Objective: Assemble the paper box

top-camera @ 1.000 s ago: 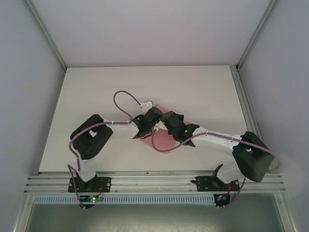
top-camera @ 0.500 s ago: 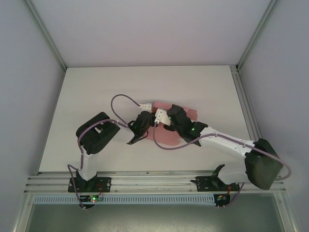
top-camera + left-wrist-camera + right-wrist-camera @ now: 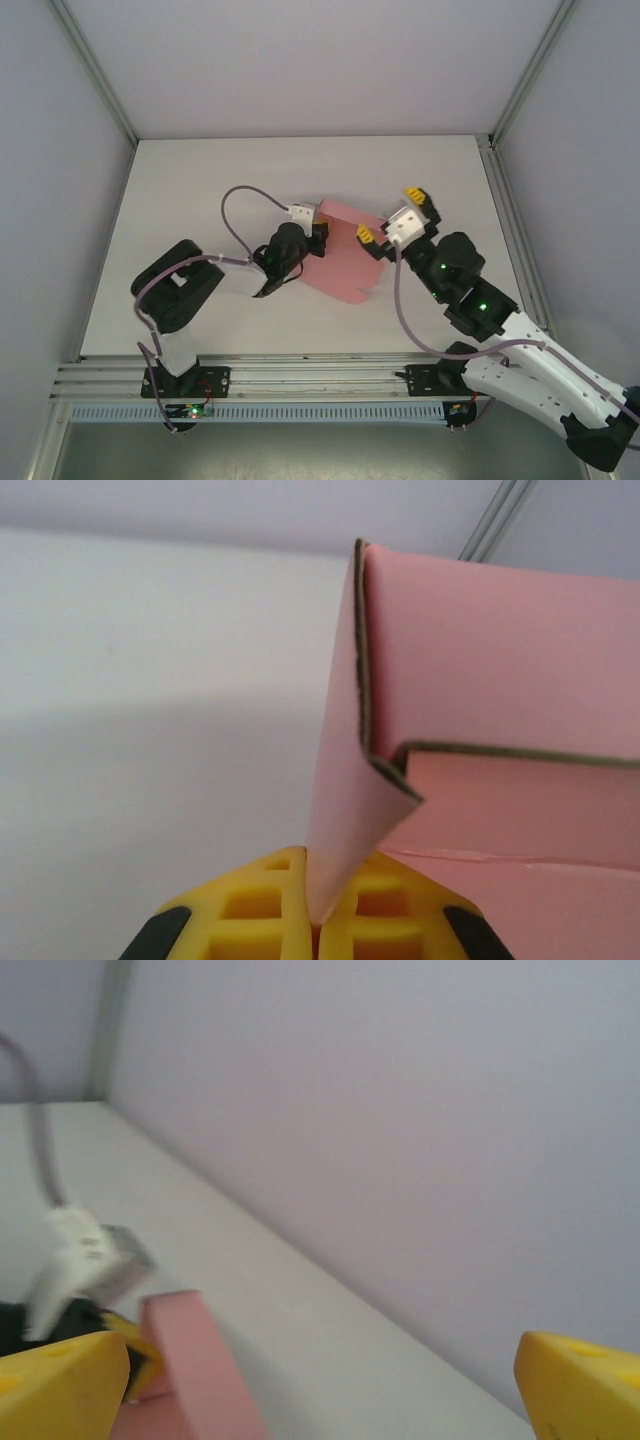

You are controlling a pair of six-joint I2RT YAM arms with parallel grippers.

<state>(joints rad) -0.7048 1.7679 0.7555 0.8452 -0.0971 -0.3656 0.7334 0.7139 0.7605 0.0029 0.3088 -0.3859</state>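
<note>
1. Where you look down from the top camera, the paper box (image 3: 345,265) sits as a pink folded piece of card near the middle of the white desk (image 3: 200,180), between the ends of your two arms; whether it rests flat on the desk or is lifted a little cannot be told.
2. Your left arm (image 3: 185,290) reaches in from the near left; its left jaws are clamped on the left edge of the paper box.
3. From the left wrist you see the paper box (image 3: 490,670) close up; the yellow fingers (image 3: 250,915) are pressed together on a thin pink flap that rises between them; the flap bends over to the right at a crease, and a broader pink panel stands behind it with its brown cut edge showing.
4. Your right arm (image 3: 480,305) comes in from the near right; its right jaws stand wide apart and hold nothing; one yellow fingertip (image 3: 366,235) is just beside the far right edge of the card, the other further right; whether the nearer one touches the card cannot be told.
5. From the right wrist the view is blurred; a yellow fingertip (image 3: 60,1380) sits in each lower corner; a pink edge of the paper box (image 3: 190,1360) stands just beside the left one.
</note>
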